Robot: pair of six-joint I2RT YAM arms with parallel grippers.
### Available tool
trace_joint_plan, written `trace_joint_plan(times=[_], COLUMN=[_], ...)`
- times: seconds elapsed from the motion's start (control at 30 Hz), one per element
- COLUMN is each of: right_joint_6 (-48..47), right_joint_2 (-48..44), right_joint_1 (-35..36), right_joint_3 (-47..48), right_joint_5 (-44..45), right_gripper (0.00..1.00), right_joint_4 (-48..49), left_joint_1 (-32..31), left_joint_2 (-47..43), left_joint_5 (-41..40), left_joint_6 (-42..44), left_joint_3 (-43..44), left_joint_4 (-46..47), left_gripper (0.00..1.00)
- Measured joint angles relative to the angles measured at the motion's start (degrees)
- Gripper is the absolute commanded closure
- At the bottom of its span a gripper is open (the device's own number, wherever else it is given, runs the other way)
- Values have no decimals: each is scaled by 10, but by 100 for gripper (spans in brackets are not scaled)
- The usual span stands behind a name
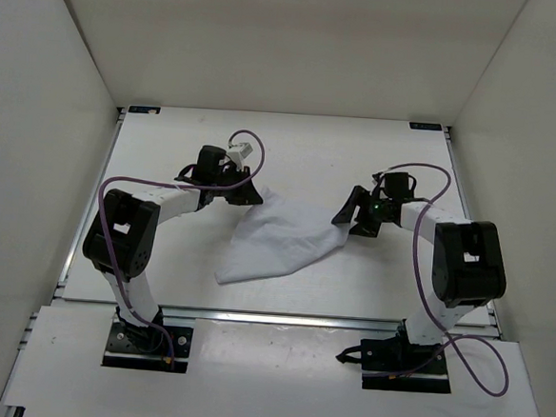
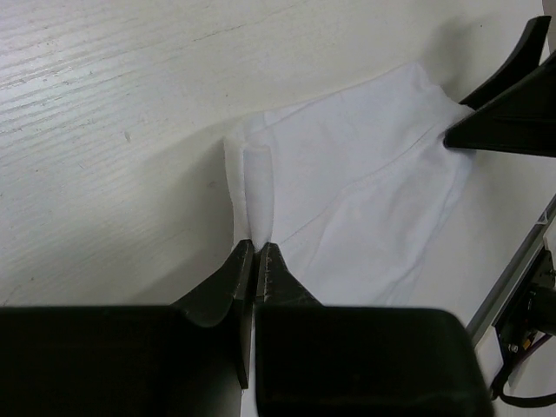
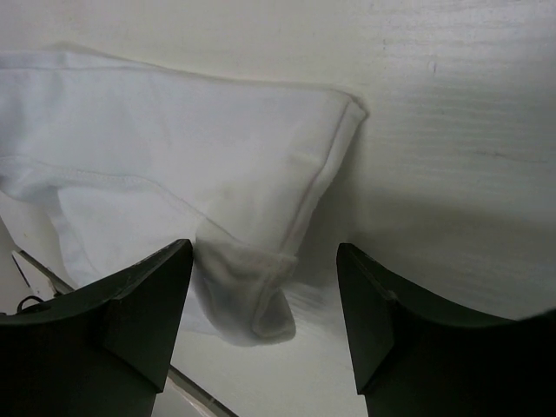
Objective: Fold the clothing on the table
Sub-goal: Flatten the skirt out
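Broadly, the white surface carries the clothing, a wrinkled white piece lying spread between the two arms, near the middle. At its far left corner the left claw is clenched on a pinched fold of the clothing's edge. At the right corner the right claw stands released, its fingers spread either side of a rolled bit of fabric.

White clothing lies bunched on the table.
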Motion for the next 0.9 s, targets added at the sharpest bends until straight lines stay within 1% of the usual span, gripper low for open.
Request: trace_joint_plan(times=[0.13, 0.33, 0.47, 0.5, 0.53, 0.57, 0.6, 0.63, 0.77, 0.9], right_joint_6=[-2, -13, -25, -29, -31, -36, -40, -42, -51, -81], right_joint_2=[37, 54, 80, 89, 96, 102, 106, 110, 131, 138], right_joint_1=[0, 0, 0, 0, 0, 0, 0, 0, 2, 9], right_joint_3=[21, 37, 66, 75, 83, 89, 93, 97, 121, 177], right_joint_5=[-9, -11, -11, -12, -11, -11, -11, -11, -14, -7], right_gripper=[37, 39, 54, 60, 68, 86, 97, 100, 100, 100], right_joint_4=[5, 23, 20, 20, 21, 21, 21, 19, 8, -46], left_joint_1=[-1, 0, -1, -1, -1, -1, -1, -1, -1, -1], left_joint_2=[0, 0, 0, 0, 0, 0, 0, 0, 0, 0], left_joint_5=[1, 3, 5, 5, 5, 5, 6, 6, 7, 3], left_joint_6=[3, 7, 8, 9, 9, 10, 10, 11, 11, 25], left_joint_3=[0, 0, 0, 0, 0, 0, 0, 0, 1, 25], left_joint_4=[-3, -7, -12, -13, -14, -15, -16, -17, -19, -62], left_gripper=[100, 100, 100, 100, 100, 100, 100, 100, 100, 100])
